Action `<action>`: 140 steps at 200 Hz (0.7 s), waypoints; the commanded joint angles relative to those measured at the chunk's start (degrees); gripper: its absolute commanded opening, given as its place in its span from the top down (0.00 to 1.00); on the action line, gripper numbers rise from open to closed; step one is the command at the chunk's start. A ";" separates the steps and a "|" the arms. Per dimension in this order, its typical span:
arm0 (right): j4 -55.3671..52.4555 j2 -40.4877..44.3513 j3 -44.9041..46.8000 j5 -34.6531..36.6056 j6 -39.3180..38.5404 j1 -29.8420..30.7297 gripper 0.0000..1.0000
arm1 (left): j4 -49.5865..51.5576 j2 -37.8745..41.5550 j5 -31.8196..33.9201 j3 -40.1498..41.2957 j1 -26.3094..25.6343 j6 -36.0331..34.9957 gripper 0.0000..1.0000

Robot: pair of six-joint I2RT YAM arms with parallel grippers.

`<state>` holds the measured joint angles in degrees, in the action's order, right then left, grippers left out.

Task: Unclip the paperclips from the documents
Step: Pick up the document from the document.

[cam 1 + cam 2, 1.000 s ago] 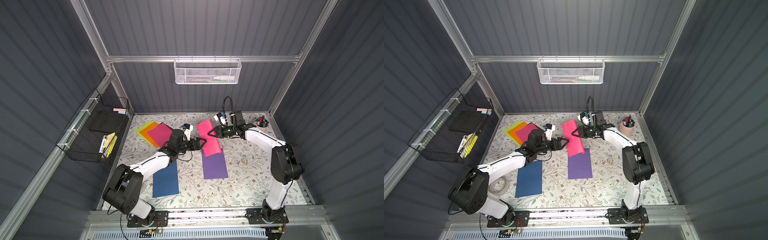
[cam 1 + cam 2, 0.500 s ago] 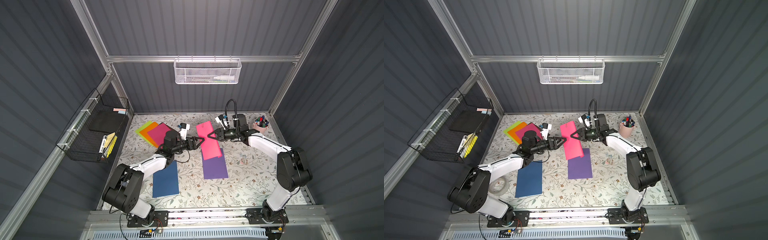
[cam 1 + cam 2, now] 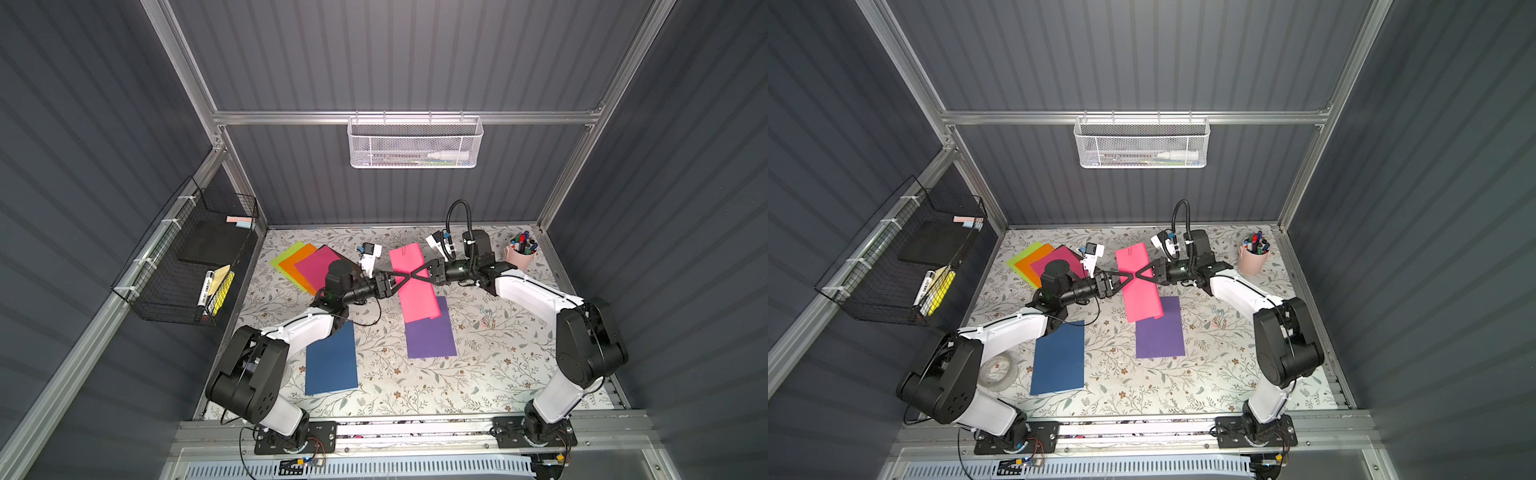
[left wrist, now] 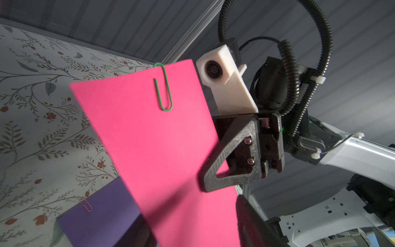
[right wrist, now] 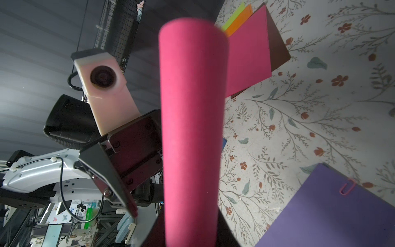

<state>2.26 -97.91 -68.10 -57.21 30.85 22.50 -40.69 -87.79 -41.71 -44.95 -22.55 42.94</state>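
A pink document [image 3: 415,286] [image 3: 1140,286] hangs lifted over the table's middle, with a green paperclip [image 4: 163,87] on its far edge. My right gripper [image 3: 416,275] [image 5: 192,233] is shut on one long edge, and the sheet [image 5: 192,107] curls up from its jaws. My left gripper [image 3: 404,277] [image 4: 198,231] faces it from the other side, open, with the sheet [image 4: 160,139] between its spread fingers. A purple document [image 3: 430,336] [image 5: 331,213] lies flat below, and it has a pink paperclip [image 4: 87,204] [image 5: 347,186] on its edge.
A navy document [image 3: 331,359] lies front left. Lime, orange, magenta and brown sheets [image 3: 307,266] fan out at the back left. Loose paperclips [image 3: 487,318] lie right of the purple sheet. A pink pen cup [image 3: 520,253], a tape roll [image 3: 996,372] and a wire basket [image 3: 187,257] ring the edges.
My left gripper has reached in to the pink sheet and its jaws have narrowed around it. The right gripper has kept its hold and drawn the sheet slightly toward the front.
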 commanded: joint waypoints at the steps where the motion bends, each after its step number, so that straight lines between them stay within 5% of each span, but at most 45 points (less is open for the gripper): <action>1: 1.70 1.39 0.26 -2.00 0.73 0.67 0.75 | -4.03 0.49 -1.57 1.70 1.31 2.19 0.42; 42: 1.02 1.32 0.60 -2.54 -0.17 2.26 0.75 | -7.43 0.47 -2.46 2.32 2.26 4.03 0.47; 108: -0.14 1.15 1.24 -0.85 -1.25 3.16 0.74 | -7.43 0.68 -2.85 1.94 2.41 4.36 0.90; 124: -0.96 1.05 1.49 -0.02 -2.03 3.16 0.70 | -5.44 1.41 -2.38 1.67 2.42 3.31 0.96; 140: -4.13 1.29 1.24 2.08 -4.67 3.16 0.54 | -1.39 2.32 -1.73 0.70 2.43 0.55 1.00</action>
<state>1.63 -97.91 -67.16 -57.67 29.61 25.39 -46.15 -87.68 -43.46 -42.63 -20.36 46.89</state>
